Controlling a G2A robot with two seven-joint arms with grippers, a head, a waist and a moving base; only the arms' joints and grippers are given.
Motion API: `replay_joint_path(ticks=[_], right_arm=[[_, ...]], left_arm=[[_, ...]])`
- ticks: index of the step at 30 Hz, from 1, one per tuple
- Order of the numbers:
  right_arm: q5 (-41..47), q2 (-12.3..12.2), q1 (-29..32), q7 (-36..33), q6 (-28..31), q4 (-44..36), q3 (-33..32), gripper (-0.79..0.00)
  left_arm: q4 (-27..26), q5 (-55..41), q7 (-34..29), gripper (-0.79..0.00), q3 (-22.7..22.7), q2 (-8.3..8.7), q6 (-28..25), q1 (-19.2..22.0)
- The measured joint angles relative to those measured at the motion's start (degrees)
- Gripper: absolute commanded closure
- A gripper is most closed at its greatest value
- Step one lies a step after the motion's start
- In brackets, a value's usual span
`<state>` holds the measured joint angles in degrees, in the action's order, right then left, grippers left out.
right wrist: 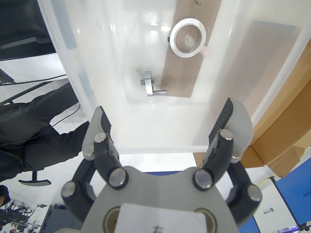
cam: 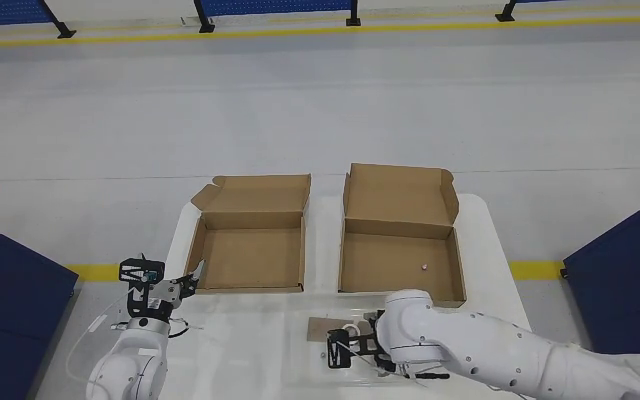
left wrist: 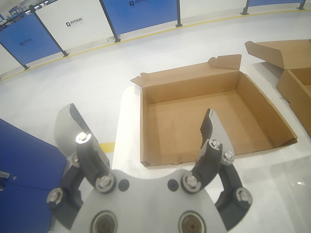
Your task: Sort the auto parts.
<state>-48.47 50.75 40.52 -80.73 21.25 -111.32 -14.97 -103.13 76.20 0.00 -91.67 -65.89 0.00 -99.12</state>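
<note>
Bright, even light, glare spots inside the clear bin (right wrist: 267, 73), wrist views bowed at edges.

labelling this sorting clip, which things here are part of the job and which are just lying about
Job: metal ring, small metal bracket, clear bin holding both, left cardboard box, right cardboard box, open right gripper over the bin.
Lying about: cardboard sheet under the bin, blue partition panels, yellow floor line.

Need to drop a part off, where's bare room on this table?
Left cardboard box: floor wholly bare. Right cardboard box: bare except a small part toward its front right. Crowded: the clear bin with ring and bracket, below the right tool.
</note>
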Motion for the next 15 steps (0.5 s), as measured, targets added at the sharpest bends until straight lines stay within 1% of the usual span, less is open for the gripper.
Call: replay_joint_path(ticks=[3, 4, 6, 7, 8, 9, 10, 12, 15], right_arm=[[-0.8, 0.1, 0.4, -0.2, 0.8, 0.4, -0.1, -0.785], [-0.9, 0.1, 0.5, -0.3, 0.9, 0.6, -0.2, -0.754], [-1.2, 0.3, 0.8, -0.3, 1.2, 1.0, -0.3, -0.736], [-1.2, 0.3, 0.9, -0.4, 1.3, 1.1, -0.3, -0.705], [-1.2, 0.4, 1.0, -0.5, 1.5, 1.3, -0.3, -0.631], [-1.2, 0.5, 1.1, -0.6, 1.7, 1.5, -0.2, -0.588], [-1.2, 0.5, 1.1, -0.6, 1.7, 1.7, 0.0, -0.579], [-1.1, 0.7, 1.0, -0.5, 1.8, 2.2, 0.6, -0.394], [-0.7, 1.1, 0.5, -0.2, 2.1, 3.3, 1.6, -0.372]], left_arm=[[0.0, 0.0, 0.0, -0.785, 0.0, 0.0, 0.0, 0.0], [0.0, 0.0, 0.0, -0.785, 0.0, 0.0, 0.0, 0.0], [0.0, 0.0, 0.0, -0.785, 0.0, 0.0, 0.0, 0.0], [0.0, 0.0, 0.0, -0.785, 0.0, 0.0, 0.0, 0.0], [0.0, 0.0, 0.0, -0.785, 0.0, 0.0, 0.0, 0.0], [0.0, 0.0, 0.0, -0.785, 0.0, 0.0, 0.0, 0.0], [0.0, 0.0, 0.0, -0.785, 0.0, 0.0, 0.0, 0.0], [0.0, 0.0, 0.0, -0.785, 0.0, 0.0, 0.0, 0.0], [0.0, 0.0, 0.0, -0.785, 0.0, 0.0, 0.0, 0.0]])
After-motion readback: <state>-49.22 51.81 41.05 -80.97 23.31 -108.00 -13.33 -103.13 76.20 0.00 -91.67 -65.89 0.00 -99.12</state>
